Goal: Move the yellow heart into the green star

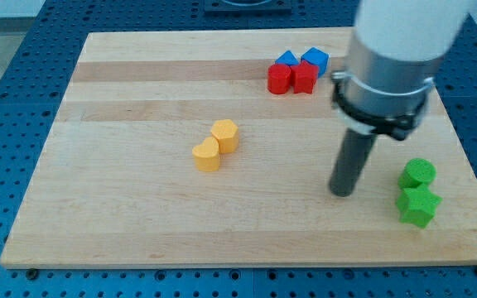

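Two yellow blocks [215, 145] lie well left of my tip [342, 192].

Views: one camera | Position: above the view's bottom edge of the table [139, 74], raised | Facing: obliquely down toward the far edge | Range: near, board fills frame | Arm housing cropped at top | Overlap: none

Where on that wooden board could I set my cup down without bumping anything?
The view's left side of the board, left of the yellow heart and yellow block, is bare. It's crowded at the view's right: red and blue blocks, my tip, green star.
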